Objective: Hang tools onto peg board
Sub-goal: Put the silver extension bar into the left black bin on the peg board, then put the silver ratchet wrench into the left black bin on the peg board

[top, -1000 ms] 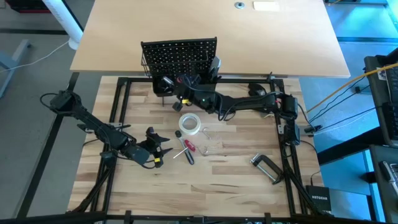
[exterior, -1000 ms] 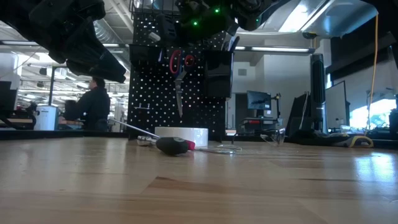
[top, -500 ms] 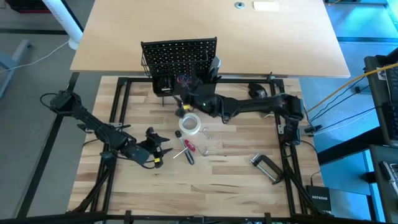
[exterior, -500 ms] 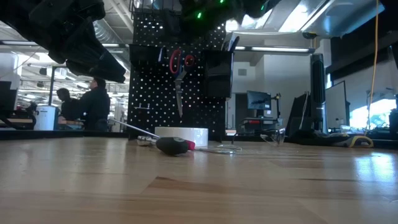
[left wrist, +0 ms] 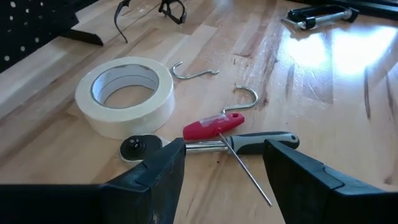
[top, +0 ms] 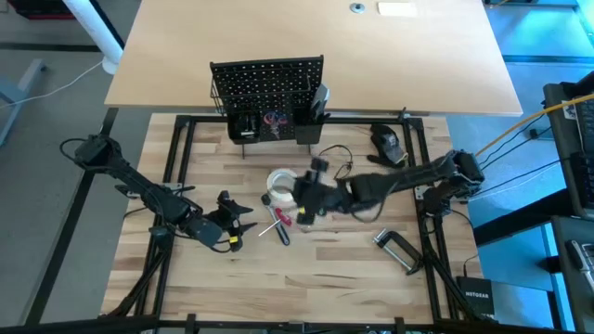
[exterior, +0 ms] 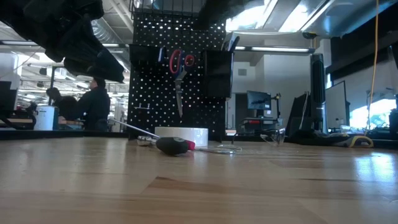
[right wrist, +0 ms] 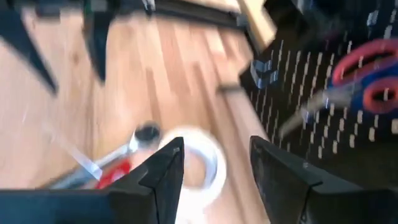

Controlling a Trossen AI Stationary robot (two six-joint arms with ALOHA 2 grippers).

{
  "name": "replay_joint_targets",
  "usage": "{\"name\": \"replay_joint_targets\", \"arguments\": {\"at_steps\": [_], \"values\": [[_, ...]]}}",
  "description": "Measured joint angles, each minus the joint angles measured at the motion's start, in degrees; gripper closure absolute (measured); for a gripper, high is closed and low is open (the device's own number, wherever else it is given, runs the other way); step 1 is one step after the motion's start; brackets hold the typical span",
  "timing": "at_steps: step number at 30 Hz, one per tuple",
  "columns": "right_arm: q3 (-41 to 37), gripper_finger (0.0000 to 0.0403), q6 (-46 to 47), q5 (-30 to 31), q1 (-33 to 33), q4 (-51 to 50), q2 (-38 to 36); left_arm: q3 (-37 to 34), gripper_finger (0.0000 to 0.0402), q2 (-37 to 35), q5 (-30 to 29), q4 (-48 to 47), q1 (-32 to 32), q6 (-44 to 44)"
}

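Right gripper (top: 299, 197), jaws apart and empty, hovers over the tape roll (top: 282, 183); a careless descent could scatter the loose hooks (left wrist: 244, 101) nearby.

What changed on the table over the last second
The right gripper pulled back from the peg board toward the tape roll, jaws open and empty, leaving the red-handled scissors hanging there. The left gripper, tape roll, screwdriver and C-clamp stayed put.

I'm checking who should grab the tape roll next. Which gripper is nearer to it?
The right gripper is nearer, hovering at the tape roll, fingers open. The left gripper, also open, waits farther off toward the table's front left, beyond the red-handled tool.
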Motion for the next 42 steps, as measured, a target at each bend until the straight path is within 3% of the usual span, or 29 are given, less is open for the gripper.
{"name": "replay_joint_targets", "arguments": {"at_steps": [7,12,16,22,26,30,33,37,42], "values": [[-2.9,0.0221,15.4,8.8,7.2,-17.1,0.2,0.0,0.0196,0.0,0.0,0.0,1.7,-4.4],[-10.1,0.0221,25.0,12.8,9.0,-18.4,0.3,0.0,0.0196,0.0,0.0,-0.1,3.2,-7.7],[-18.1,0.0221,28.2,10.3,9.2,-9.7,0.3,0.0,0.0196,0.0,0.0,-0.4,5.0,-9.5],[-28.2,0.0221,24.7,5.1,9.2,10.0,0.3,0.0,0.0196,0.0,0.0,-3.8,6.5,-9.1],[-30.8,0.0221,20.9,2.3,8.9,20.6,0.4,0.0,0.0196,0.0,0.0,-7.2,6.7,-11.2],[-31.1,0.0221,14.0,-4.7,8.3,28.7,0.4,0.0,0.0196,0.0,0.0,-8.0,6.6,-12.0],[-31.1,0.0221,10.9,-8.5,8.4,32.3,0.4,0.0,0.0196,0.0,0.0,-8.0,6.5,-11.5],[-31.1,0.0221,9.0,-8.9,8.4,32.6,0.4,0.0,0.0196,0.0,1.3,-8.4,6.5,-11.0],[-31.1,0.0221,8.6,-8.7,8.4,32.0,0.9,0.0,0.0196,0.1,7.1,-5.6,5.8,-5.7]]}}
